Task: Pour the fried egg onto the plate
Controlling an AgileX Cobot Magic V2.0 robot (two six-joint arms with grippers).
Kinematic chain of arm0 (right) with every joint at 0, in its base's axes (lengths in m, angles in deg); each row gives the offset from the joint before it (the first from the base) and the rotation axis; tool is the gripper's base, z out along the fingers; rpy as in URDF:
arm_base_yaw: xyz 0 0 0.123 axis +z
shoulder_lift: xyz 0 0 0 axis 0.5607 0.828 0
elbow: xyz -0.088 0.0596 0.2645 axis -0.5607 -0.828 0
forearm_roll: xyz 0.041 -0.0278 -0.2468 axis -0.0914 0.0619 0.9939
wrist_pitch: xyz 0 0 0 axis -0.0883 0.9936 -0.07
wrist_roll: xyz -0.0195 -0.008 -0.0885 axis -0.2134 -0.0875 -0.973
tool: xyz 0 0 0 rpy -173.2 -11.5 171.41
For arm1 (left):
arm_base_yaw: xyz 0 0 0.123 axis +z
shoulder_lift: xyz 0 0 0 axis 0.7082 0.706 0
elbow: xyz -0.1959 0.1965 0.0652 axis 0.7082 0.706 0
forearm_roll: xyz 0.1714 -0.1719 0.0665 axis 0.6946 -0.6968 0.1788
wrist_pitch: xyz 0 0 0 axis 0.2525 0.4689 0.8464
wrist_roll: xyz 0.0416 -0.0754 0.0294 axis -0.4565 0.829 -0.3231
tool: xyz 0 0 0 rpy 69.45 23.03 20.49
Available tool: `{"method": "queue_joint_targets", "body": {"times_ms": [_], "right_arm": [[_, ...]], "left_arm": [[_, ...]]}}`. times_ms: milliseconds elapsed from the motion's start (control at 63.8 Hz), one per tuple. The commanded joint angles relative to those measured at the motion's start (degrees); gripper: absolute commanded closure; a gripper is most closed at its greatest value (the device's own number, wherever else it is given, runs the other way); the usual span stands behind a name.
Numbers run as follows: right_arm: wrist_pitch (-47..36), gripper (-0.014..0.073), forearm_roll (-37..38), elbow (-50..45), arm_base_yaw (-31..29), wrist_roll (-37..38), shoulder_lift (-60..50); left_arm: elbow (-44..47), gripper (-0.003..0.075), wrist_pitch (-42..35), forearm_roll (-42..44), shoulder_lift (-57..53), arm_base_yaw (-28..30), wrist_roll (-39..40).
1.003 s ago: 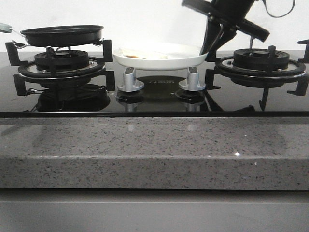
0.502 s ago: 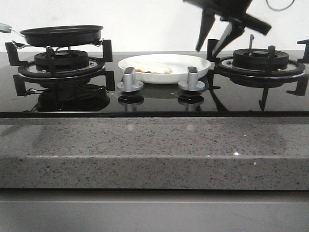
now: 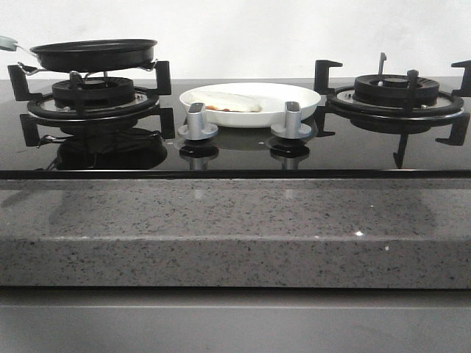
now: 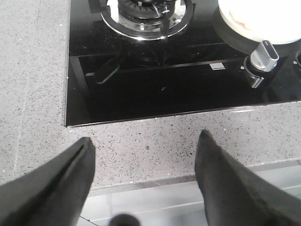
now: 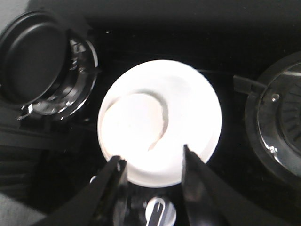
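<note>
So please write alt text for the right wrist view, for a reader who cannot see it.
A white plate holding a pale fried egg sits on a black hob, seen from above, with the open right claw over its near rim. A black pan rests on one burner.

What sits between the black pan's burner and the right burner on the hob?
The plate holding the fried egg, with two silver knobs before it, seen in the front view.
</note>
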Motion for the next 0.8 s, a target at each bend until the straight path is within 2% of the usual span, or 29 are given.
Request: {"method": "queue_joint_targets", "body": {"times_ms": [0,188,423,784], "right_arm": [[4.6,0.0274,0.8,-4.1,-0.1,-2.6,-7.6],[2.7,0.0274,4.7,-19.9,-0.1,-4.0,-19.4],[-3.2,0.0274,5.0,-38.0,-0.1,-6.2,-33.2],[-8.1,0.0274,5.1,-58.5,-0.1,-7.4,-54.0]], "left_arm": [[-1.4,0.0272,-3.5,-0.6,0.2,-0.4,0.6],[-1.4,0.0272,-3.5,-0.6,0.2,-0.4,0.6],[-1.4,0.0272,-3.5,-0.7,0.2,-0.4,0.6],[-1.3,0.0272,-3.9,-0.7,0.2,-0.4,0.6]]}}
